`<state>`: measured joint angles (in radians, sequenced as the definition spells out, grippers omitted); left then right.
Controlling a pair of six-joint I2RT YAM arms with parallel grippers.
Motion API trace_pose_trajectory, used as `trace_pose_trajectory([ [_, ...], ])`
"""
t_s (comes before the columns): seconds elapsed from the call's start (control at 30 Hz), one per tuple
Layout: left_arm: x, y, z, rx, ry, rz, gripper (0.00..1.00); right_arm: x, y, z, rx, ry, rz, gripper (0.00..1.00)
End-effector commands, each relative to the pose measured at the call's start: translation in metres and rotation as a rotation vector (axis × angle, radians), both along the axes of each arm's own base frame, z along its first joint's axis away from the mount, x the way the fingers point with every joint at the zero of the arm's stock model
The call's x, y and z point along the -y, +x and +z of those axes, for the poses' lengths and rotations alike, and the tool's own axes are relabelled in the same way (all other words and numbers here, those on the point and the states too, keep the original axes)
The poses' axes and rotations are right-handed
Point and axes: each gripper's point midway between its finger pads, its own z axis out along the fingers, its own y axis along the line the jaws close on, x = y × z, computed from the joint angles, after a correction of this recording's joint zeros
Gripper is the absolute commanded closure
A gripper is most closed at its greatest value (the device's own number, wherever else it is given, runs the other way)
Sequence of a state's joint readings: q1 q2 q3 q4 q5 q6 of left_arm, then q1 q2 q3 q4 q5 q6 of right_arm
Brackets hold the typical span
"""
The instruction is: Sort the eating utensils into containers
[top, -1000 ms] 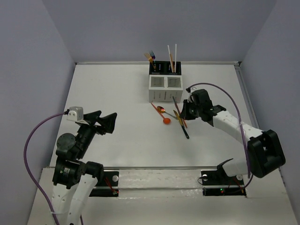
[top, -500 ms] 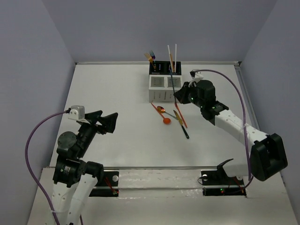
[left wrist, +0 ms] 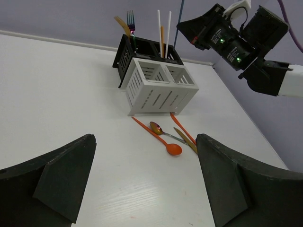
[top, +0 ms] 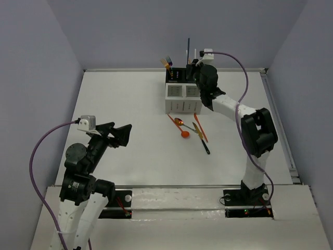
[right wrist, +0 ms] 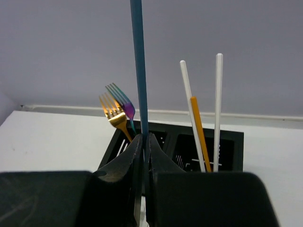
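My right gripper [top: 195, 69] is shut on a dark stick [top: 188, 48] and holds it upright over the black back boxes [top: 179, 75] of the caddy. In the right wrist view the stick [right wrist: 138, 71] rises from the closed gripper [right wrist: 146, 139]. A gold fork [right wrist: 111, 112] and an iridescent fork [right wrist: 122, 101] stand in the left black box. Two white sticks [right wrist: 218, 94] and an orange stick [right wrist: 199, 127] stand in the right one. An orange spoon [top: 180, 128], an iridescent spoon [top: 179, 121], an orange stick [top: 201, 128] and a gold knife with a black handle [top: 204, 145] lie before the white boxes [top: 183, 99]. My left gripper [top: 117, 135] is open and empty.
The left wrist view shows the caddy [left wrist: 158, 87], the orange spoon [left wrist: 173, 149] and the right gripper [left wrist: 203, 30] beyond my open fingers [left wrist: 236, 184]. Walls close the table at the back and sides. A purple cable [top: 237, 67] loops from the right arm.
My right gripper has lifted a dark stick from the pile and carried it back and up over the caddy, turning it upright. The left arm has barely moved.
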<state>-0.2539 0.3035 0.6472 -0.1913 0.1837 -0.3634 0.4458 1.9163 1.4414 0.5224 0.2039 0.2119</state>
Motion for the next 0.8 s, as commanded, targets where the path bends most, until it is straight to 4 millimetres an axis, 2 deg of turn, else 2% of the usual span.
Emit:
trace_pose_trajectory([
  [0.0,0.003,0.003,0.007,0.039,0.009,-0.016,0.01,0.015,0.032,0.053,0.187,0.014,-0.115,0.93],
  [0.13,0.002,0.003,0.007,0.038,0.009,-0.010,0.01,0.023,0.055,0.049,0.201,-0.004,-0.149,0.93],
  [0.37,0.002,0.003,0.008,0.041,0.010,-0.009,0.01,0.028,0.082,0.023,0.170,-0.026,-0.153,0.93],
  [0.6,0.002,0.003,0.007,0.040,0.010,-0.011,0.01,0.026,0.085,-0.014,0.124,-0.065,-0.149,0.93],
  [0.77,0.002,0.003,0.007,0.038,0.010,-0.011,0.01,0.025,0.079,-0.030,0.113,-0.075,-0.129,0.93],
])
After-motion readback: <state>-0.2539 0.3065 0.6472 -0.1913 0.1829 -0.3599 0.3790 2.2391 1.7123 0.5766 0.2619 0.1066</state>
